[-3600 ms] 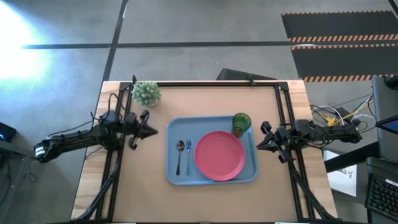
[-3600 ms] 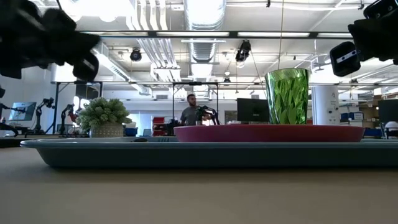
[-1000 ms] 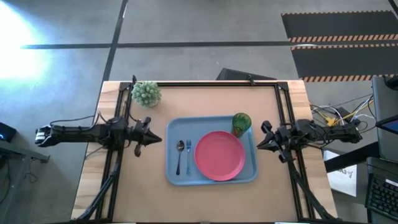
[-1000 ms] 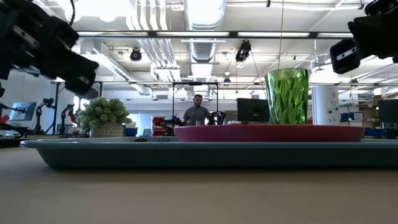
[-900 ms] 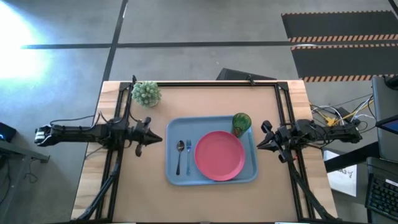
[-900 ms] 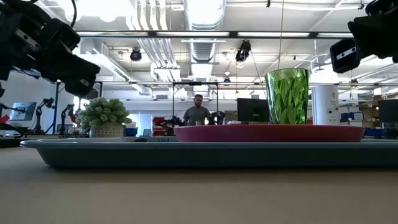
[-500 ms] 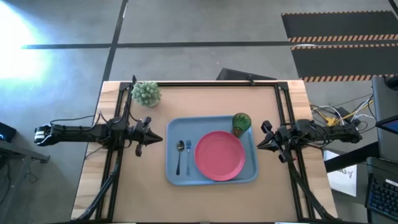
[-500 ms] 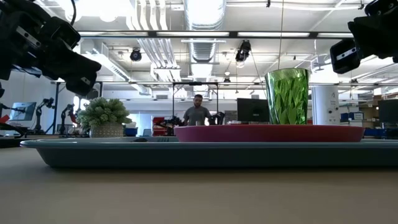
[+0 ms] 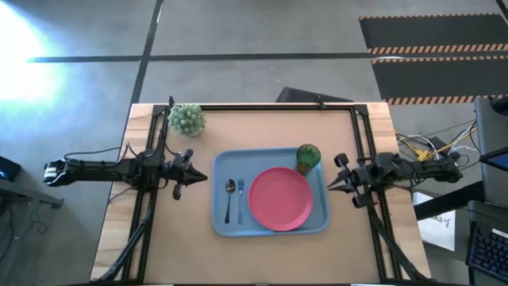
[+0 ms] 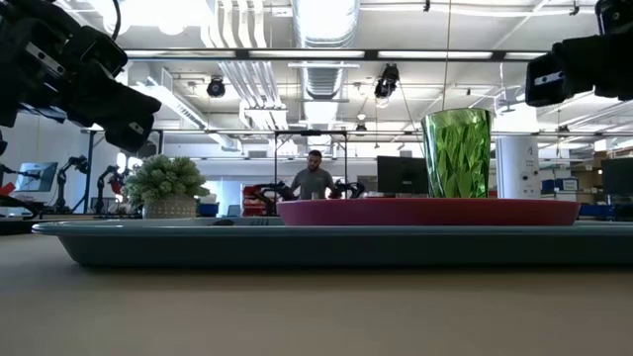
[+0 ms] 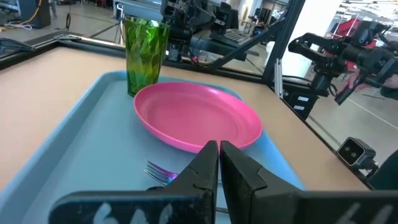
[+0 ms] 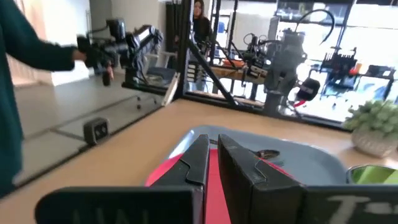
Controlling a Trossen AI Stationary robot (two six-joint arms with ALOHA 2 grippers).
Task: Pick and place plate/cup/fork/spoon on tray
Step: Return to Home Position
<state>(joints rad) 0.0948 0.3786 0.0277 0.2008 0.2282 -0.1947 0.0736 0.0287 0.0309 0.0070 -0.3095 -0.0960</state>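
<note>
The light blue tray [image 9: 219, 222] lies on the middle of the table. On it rest the pink plate [image 9: 279, 199], the green cup [image 9: 308, 156] upright at its far right corner, and the spoon [image 9: 229, 191] and fork [image 9: 240, 195] side by side left of the plate. My left gripper [image 9: 198, 176] hovers left of the tray, shut and empty, pointing at it. My right gripper [image 9: 329, 187] hovers right of the tray, shut and empty. The left wrist view shows the plate [image 11: 199, 115], the cup [image 11: 145, 53] and the fork's tines [image 11: 163, 172].
A pale green fuzzy potted plant [image 9: 186, 119] stands at the table's far left corner. Black frame rails [image 9: 361, 135] run along the left, right and far edges. A person [image 10: 315, 178] stands in the room behind, and a dark sleeve [image 12: 25, 62] shows beside the table.
My right gripper is still at about the same height beside the tray's right edge, still shut and empty. The tray and the things on it have not moved.
</note>
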